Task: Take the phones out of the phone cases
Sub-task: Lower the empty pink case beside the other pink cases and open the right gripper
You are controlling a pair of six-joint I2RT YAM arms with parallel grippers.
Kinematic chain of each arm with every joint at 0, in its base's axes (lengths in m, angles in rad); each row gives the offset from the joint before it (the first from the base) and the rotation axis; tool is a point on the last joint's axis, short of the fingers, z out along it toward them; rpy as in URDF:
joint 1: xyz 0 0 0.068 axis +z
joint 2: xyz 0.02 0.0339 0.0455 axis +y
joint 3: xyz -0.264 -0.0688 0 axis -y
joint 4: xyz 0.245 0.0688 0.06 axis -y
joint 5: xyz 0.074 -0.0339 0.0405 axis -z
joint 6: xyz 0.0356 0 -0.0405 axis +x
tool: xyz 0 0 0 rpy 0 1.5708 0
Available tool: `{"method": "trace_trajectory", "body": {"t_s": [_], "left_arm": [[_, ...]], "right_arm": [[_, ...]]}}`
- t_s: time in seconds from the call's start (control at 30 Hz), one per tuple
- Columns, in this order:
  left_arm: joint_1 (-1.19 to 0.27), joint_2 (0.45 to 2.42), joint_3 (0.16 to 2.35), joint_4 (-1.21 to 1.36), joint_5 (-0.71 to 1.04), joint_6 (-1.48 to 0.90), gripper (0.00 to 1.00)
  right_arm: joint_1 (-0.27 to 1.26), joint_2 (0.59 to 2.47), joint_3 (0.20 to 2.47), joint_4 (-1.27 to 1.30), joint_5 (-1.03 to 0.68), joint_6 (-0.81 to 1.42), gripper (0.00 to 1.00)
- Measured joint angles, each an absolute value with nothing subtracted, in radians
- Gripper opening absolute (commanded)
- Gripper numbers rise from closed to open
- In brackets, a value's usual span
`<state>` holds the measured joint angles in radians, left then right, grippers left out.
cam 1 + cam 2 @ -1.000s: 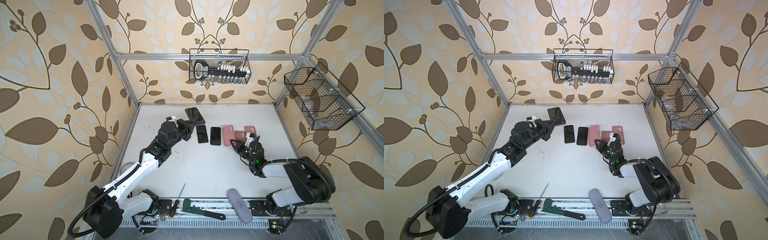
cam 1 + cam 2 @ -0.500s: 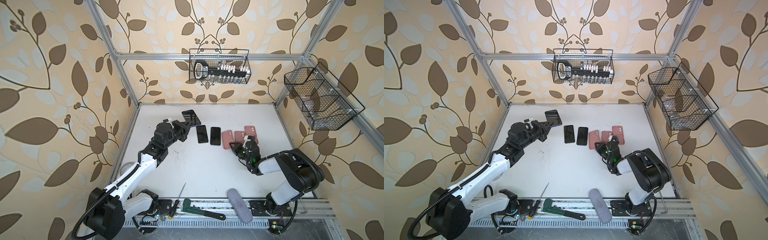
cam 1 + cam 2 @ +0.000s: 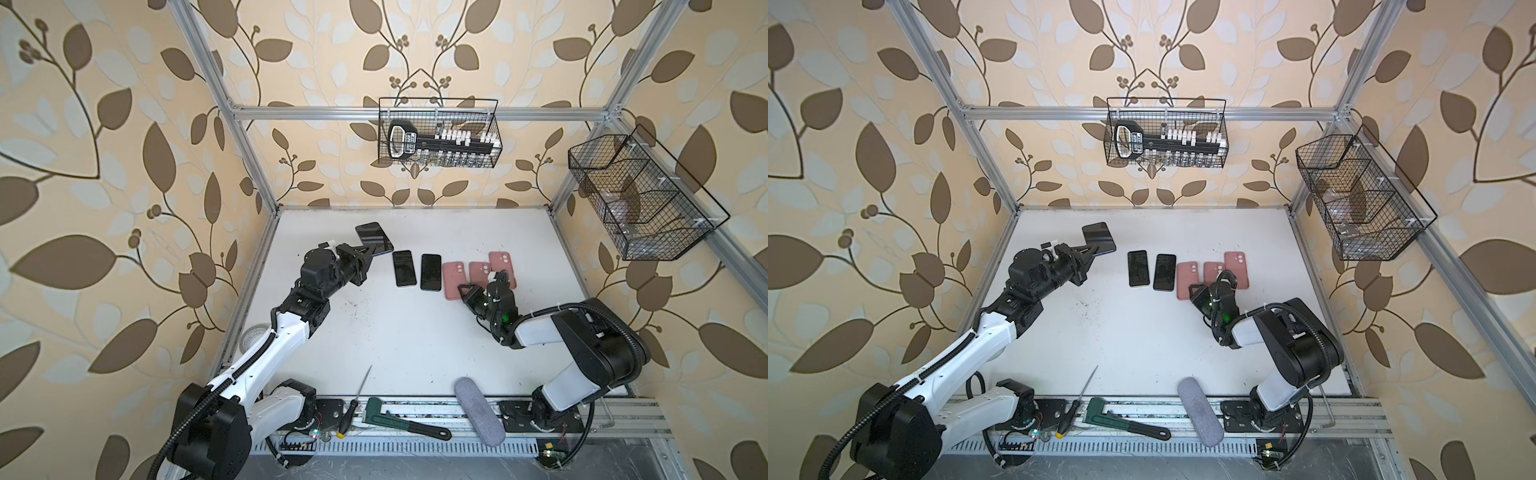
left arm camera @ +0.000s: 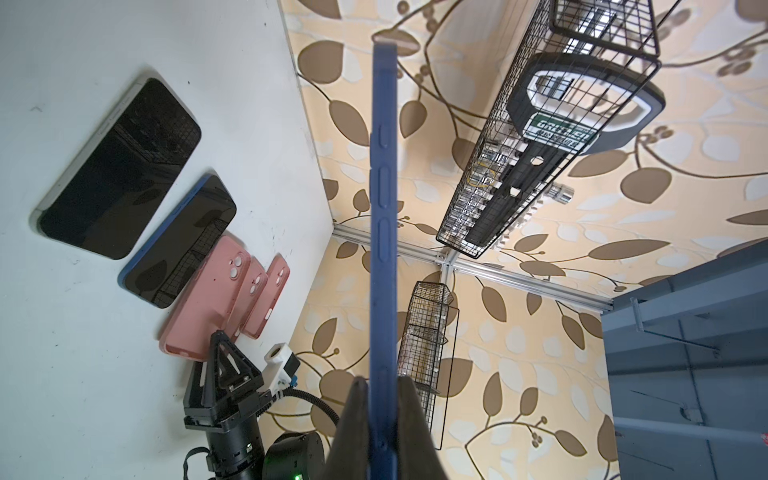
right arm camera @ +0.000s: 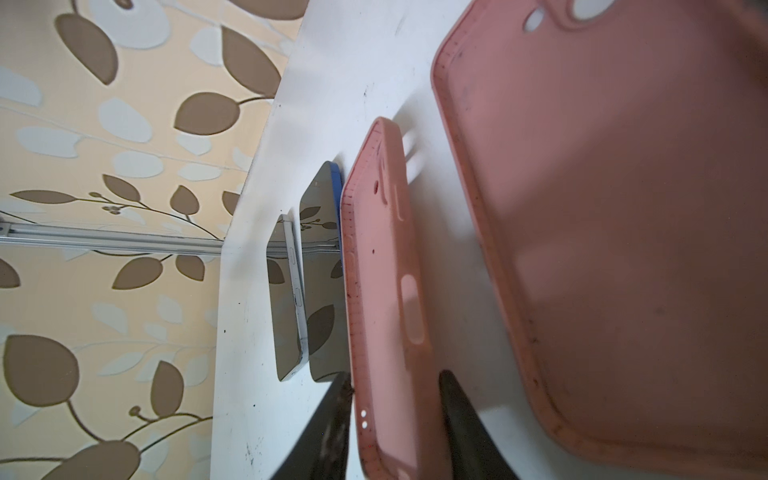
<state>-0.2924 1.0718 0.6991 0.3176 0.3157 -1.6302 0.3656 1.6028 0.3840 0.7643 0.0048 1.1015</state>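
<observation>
- holding the blue phone (image 3: 374, 237) aloft near the back-left corner, left gripper (image 3: 368, 254) clenched on its end; it looks out of its case, set-down left.
- right gripper (image 5: 397, 376) straddles a pink case (image 5: 386, 270) on the table (image 3: 415, 340); gripping or released, cannot tell.
- two other phones (image 3: 405, 268) lie close; room in front.

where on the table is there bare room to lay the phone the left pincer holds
Best for the held phone: the wide bare table between the dark phones and the wrench. The back strip behind the pink cases is free too. Crowded: that row, with the right pincer over it.
</observation>
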Motion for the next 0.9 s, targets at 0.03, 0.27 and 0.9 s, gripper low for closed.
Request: {"method": "trace_trajectory", "body": {"t_s": [0.03,0.27,0.9], "left_arm": [[-0.289,1.072,0.699,0.316,0.316,-1.63,0.0],[-0.26,1.072,0.698,0.298,0.345,-1.599,0.0],[-0.194,1.272,0.675,0.18,0.44,-1.104,0.0]], "right_arm": [[0.369,1.591,0.384,0.752,0.014,1.094,0.41],[0.389,1.494,0.384,0.657,0.098,1.052,0.54],[0.354,1.083,0.339,0.457,0.161,0.88,0.56]]}}
